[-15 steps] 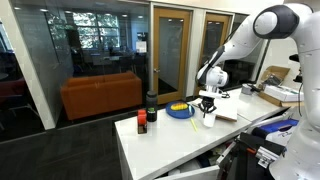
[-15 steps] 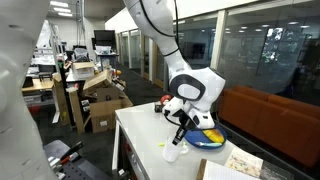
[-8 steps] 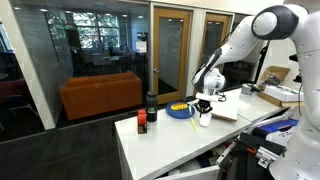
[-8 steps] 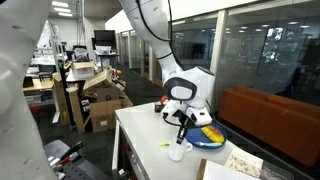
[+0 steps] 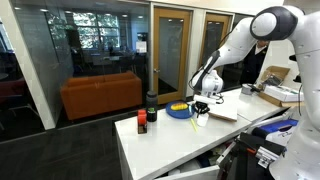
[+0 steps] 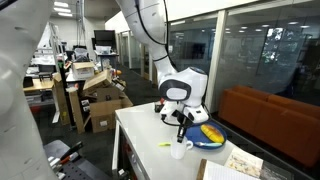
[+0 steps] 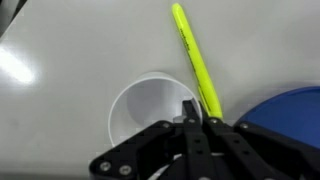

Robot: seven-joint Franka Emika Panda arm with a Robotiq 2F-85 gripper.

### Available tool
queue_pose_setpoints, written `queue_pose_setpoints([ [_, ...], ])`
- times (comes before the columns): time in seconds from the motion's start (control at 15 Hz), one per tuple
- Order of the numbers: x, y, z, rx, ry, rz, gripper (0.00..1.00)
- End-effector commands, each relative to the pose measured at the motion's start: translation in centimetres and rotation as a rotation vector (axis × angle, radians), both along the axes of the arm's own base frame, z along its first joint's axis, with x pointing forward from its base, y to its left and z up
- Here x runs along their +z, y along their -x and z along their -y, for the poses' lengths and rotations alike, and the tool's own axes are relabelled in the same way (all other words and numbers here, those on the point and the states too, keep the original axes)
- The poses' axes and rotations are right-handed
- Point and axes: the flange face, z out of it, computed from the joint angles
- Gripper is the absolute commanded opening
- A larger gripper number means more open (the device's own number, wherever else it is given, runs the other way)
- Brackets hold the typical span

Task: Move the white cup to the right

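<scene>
The white cup (image 5: 200, 118) stands on the white table next to the blue plate (image 5: 180, 111); it also shows in an exterior view (image 6: 179, 151) and, from above, in the wrist view (image 7: 145, 110). My gripper (image 5: 201, 108) (image 6: 181, 133) is right above the cup. In the wrist view the fingers (image 7: 192, 108) are closed together on the cup's rim, on the side nearest the plate (image 7: 290, 110). A yellow marker (image 7: 193, 55) lies on the table close to the cup's side.
A dark bottle (image 5: 152, 106) and a small red-and-black container (image 5: 142, 123) stand near the table's far end. The blue plate (image 6: 205, 137) holds a yellow item. A paper sheet (image 5: 225, 112) lies beyond the cup. The table edge (image 6: 118, 140) is close.
The gripper and the white cup have shifted together a short way across the table, toward the blue plate and the bottle's end.
</scene>
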Motion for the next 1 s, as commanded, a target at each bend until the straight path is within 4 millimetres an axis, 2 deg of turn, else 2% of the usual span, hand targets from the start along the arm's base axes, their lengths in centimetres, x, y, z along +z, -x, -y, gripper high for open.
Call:
queue_pose_setpoints([
  [0.0,-0.4,0.3,0.5,0.020,0.025,0.007,0.01],
  [0.93,-1.1,3.2,3.6,-0.036,0.029,-0.029,0.01],
])
